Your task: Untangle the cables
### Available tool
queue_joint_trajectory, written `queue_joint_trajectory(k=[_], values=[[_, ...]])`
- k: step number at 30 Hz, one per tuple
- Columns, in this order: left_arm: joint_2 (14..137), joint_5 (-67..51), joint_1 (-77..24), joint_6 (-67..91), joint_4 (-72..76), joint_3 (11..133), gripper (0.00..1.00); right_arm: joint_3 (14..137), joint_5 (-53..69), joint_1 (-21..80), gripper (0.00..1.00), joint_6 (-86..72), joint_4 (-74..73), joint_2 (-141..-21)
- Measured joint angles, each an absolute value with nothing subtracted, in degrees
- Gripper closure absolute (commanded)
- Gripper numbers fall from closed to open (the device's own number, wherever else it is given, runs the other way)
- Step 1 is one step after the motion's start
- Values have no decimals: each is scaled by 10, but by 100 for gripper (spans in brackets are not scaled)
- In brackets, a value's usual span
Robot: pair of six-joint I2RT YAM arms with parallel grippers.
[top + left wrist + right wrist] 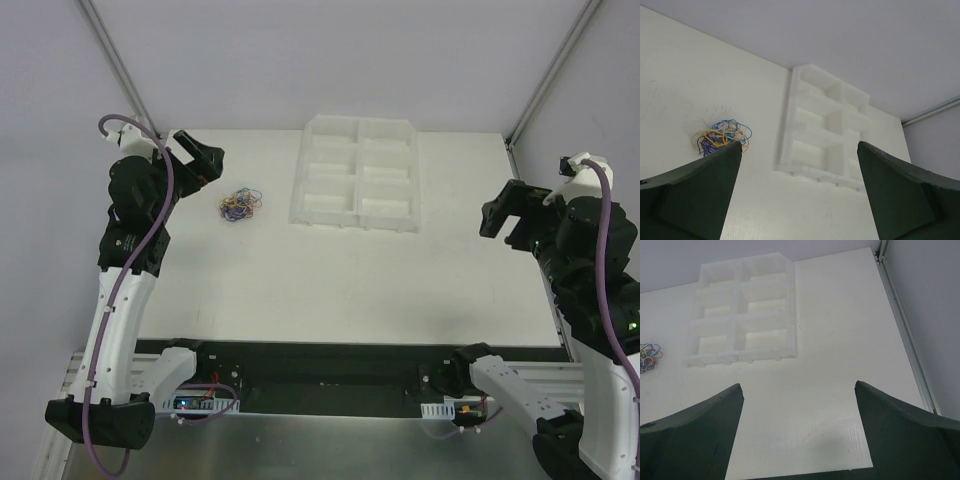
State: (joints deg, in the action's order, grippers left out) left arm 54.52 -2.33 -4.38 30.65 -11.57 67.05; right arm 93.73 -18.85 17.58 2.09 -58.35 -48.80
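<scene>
The cables lie as one small curly tangle of blue, yellow, red and dark strands on the white table, left of the tray. The tangle also shows in the left wrist view and at the left edge of the right wrist view. My left gripper is open and empty, raised just left of and behind the tangle. In its wrist view the left gripper has its jaws wide apart. My right gripper is open and empty, raised at the table's right side, also seen in the right wrist view.
A white tray with six compartments stands at the back middle of the table; it shows in the left wrist view and the right wrist view. A metal frame rail runs along the table's right edge.
</scene>
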Motion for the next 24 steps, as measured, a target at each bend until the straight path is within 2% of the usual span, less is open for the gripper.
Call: queue_joint_trajectory(k=[8,13,20,24], values=[[563,-27,-44,333,-119,650,1,945,-157,184,4,-9,-607,-493],[594,-2,-40,401,-117,586,1,945,-103,195,4,-13,-628,-489],[780,48,-22,514,-117,555,1,949,-103,253,4,8,-650,-487],[905,48,-10,540,-127,599,1,947,-132,279,4,26,-659,-472]])
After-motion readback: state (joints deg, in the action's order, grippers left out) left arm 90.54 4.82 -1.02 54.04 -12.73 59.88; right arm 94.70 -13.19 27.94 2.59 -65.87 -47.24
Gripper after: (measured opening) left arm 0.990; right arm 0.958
